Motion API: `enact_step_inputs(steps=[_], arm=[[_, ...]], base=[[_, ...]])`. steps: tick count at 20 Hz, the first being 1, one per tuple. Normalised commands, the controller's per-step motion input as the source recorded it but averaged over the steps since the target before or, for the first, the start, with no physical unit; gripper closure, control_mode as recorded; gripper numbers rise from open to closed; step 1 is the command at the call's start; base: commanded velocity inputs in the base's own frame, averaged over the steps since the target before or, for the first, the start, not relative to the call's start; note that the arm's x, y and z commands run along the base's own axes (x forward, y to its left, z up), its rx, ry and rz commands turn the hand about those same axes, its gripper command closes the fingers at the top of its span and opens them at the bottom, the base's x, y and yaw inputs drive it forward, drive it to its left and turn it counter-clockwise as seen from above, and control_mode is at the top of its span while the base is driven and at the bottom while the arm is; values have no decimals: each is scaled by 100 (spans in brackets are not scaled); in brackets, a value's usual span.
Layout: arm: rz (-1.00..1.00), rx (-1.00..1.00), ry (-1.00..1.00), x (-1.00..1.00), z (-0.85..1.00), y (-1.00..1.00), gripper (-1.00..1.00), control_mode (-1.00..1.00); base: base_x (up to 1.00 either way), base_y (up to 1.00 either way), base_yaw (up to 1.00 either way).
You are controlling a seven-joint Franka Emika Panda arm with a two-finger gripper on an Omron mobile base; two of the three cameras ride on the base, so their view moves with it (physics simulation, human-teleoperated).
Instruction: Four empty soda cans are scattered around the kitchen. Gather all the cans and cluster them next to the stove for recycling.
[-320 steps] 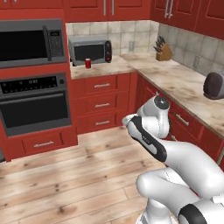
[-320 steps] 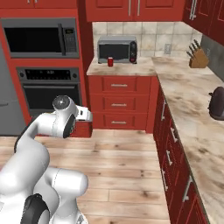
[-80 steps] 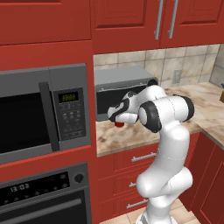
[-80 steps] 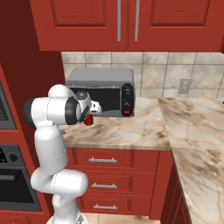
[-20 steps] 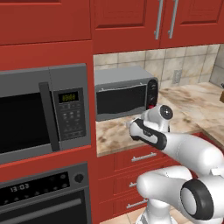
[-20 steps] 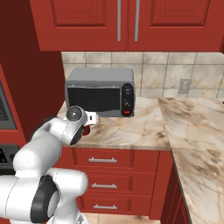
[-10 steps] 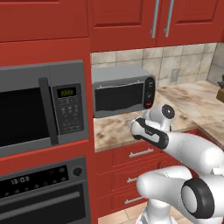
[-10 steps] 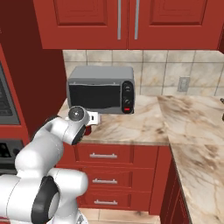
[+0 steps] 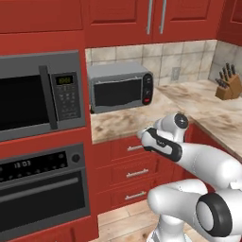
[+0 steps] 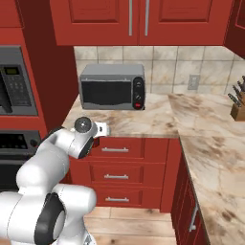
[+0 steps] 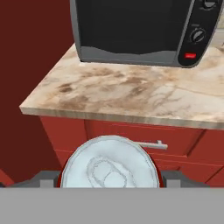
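Note:
A soda can [image 11: 109,166] with a silvery top and a thin red rim sits between my finger tips in the hand view, seen from straight above. My gripper [image 11: 109,180] is shut on it, one dark finger [image 11: 43,179] on each side. The arm is folded back close to the base, so the gripper [image 9: 143,137] hangs in front of the red drawers, just below the counter edge [image 10: 129,135]. From the right base view the hand [image 10: 99,130] covers most of the can. The stove is out of view.
A grey countertop microwave [image 9: 120,86] stands on the beige counter [image 11: 131,94] ahead. A built-in microwave [image 9: 38,97] and black wall oven [image 9: 42,189] fill the tall red cabinet to the left. A knife block [image 9: 225,85] stands far right. Red drawers [image 10: 122,172] lie below.
The whole picture has shifted and widened, so the base has moved back and turned a little. The arm stays folded with the can held in the gripper.

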Motion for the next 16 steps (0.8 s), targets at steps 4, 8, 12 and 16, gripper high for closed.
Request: enact_step_inputs(steps=[4, 8, 12, 16], arm=[[0, 0, 0, 0, 0, 0, 100, 100], [0, 0, 0, 0, 0, 0, 100, 100], [0, 0, 0, 0, 0, 0, 100, 100], [0, 0, 0, 0, 0, 0, 100, 100]], base=[[-50, 4, -19], [-39, 6, -32], [-28, 7, -38], [-26, 6, -37]])
